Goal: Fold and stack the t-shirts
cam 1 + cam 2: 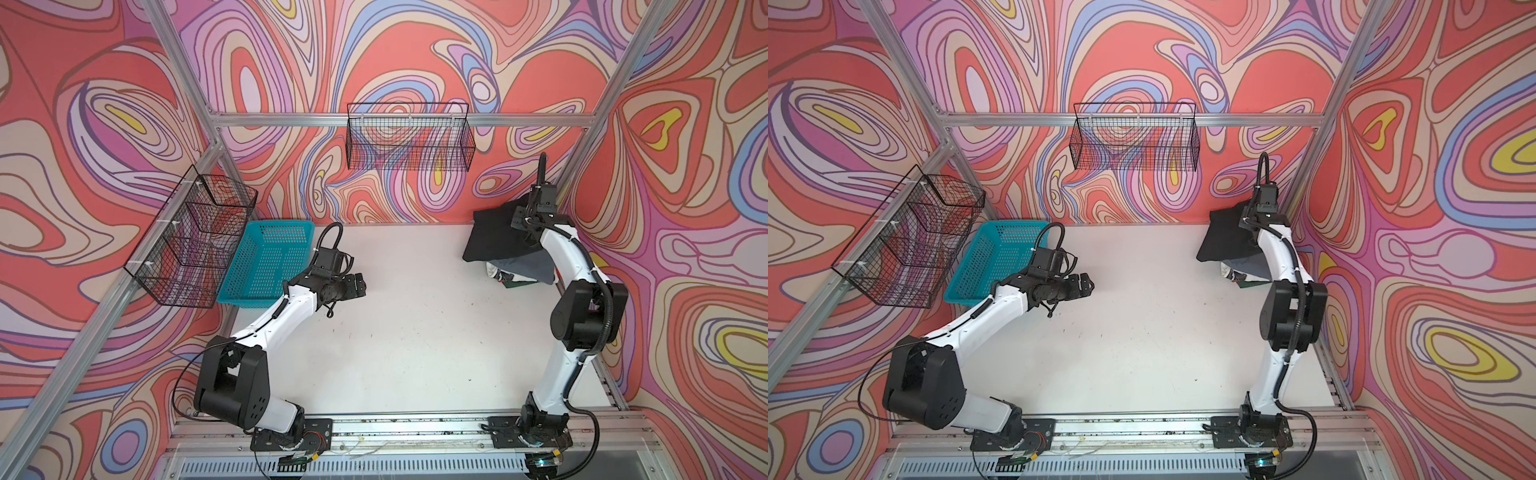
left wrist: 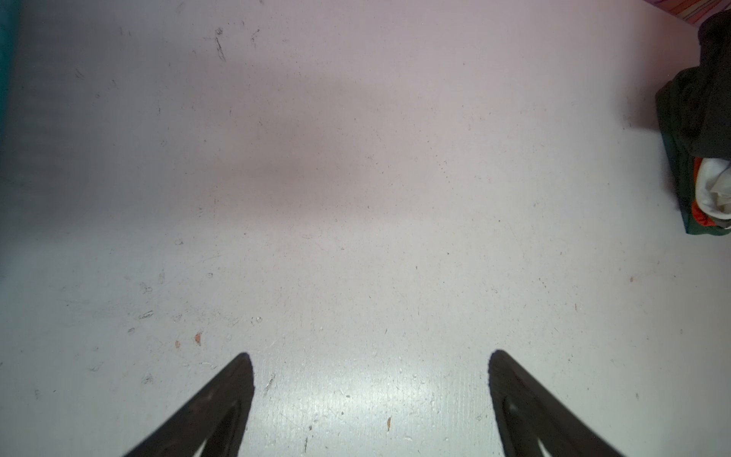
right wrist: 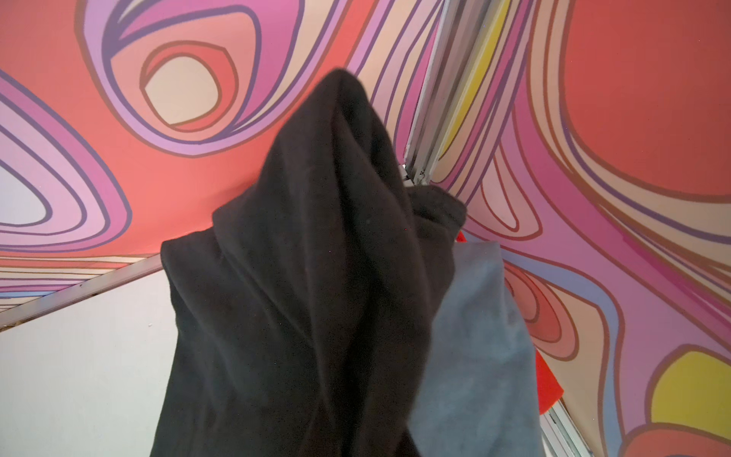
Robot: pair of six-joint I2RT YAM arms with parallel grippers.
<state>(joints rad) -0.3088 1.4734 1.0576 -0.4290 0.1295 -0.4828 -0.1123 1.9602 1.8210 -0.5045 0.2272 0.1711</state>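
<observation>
The white table (image 1: pixel 415 340) is lying bare between swirl-patterned walls, but for a folded stack at its far right corner: the task is looking nearly done.
The right gripper (image 1: pixel 523 222) is clenching the black t-shirt (image 1: pixel 492 239) at the far right corner, holding it raised so that it is draping in loose folds over the stack; in the right wrist view this shirt is hiding the fingers. Under it the grey t-shirt (image 3: pixel 474 340), a white shirt (image 2: pixel 712 190), a dark green shirt (image 2: pixel 682 186) and a red shirt (image 3: pixel 548 380) are lying folded in a stack. The left gripper (image 2: pixel 371 356) is hanging released and empty over bare table, near the turquoise basket (image 1: pixel 270 266). By the look of it, the other shirts are already folded and stacked, and the black one is being laid on top.
</observation>
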